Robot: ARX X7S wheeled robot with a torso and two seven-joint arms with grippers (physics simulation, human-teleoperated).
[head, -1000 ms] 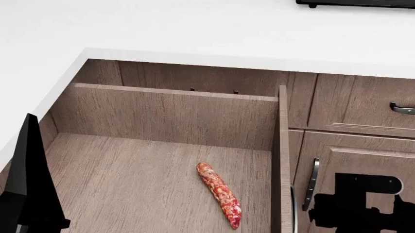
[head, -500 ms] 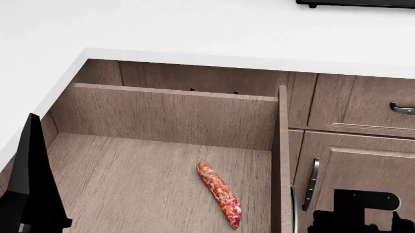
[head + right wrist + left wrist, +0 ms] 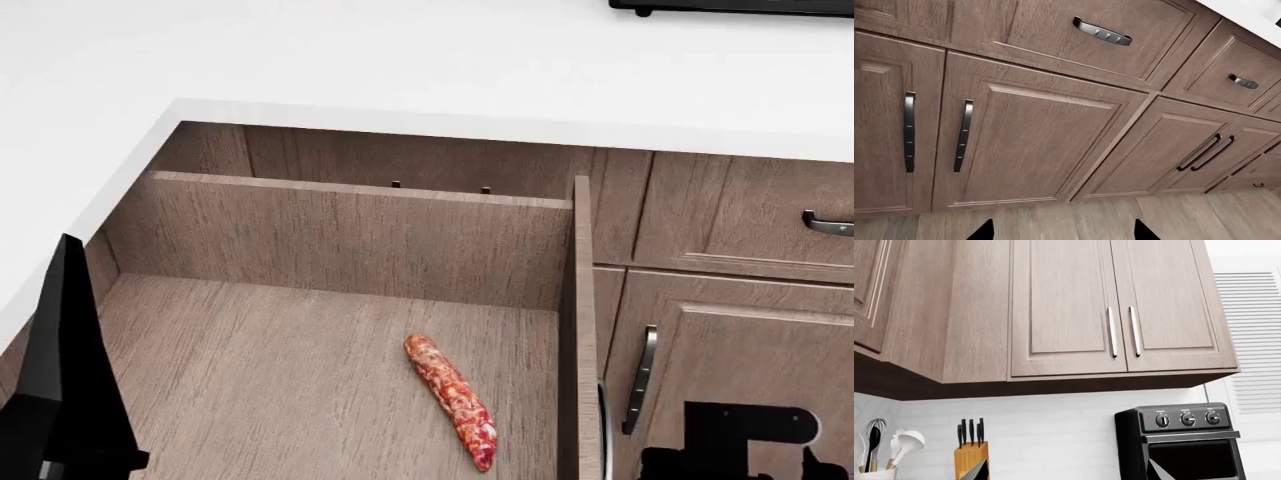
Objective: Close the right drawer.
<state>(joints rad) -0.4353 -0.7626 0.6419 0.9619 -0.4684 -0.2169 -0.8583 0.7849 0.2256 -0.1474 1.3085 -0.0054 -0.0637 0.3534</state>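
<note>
Inside, plank-floored right drawer (image 3: 307, 370), mottled sausage (image 3: 451, 400)

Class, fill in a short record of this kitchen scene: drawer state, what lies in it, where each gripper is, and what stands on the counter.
drawer state: right drawer pulled out, open
contents: one sausage lying on the drawer floor
left gripper: open, tips apart, aimed at the wall cabinets
right gripper: open, facing the lower cabinet doors, touching nothing
counter: knife block, black oven, utensil holder

I can read no words, brands or numbers anywhere in my views. The black oven (image 3: 1182, 440) has three knobs and a red dot, but no legible markings.
</note>
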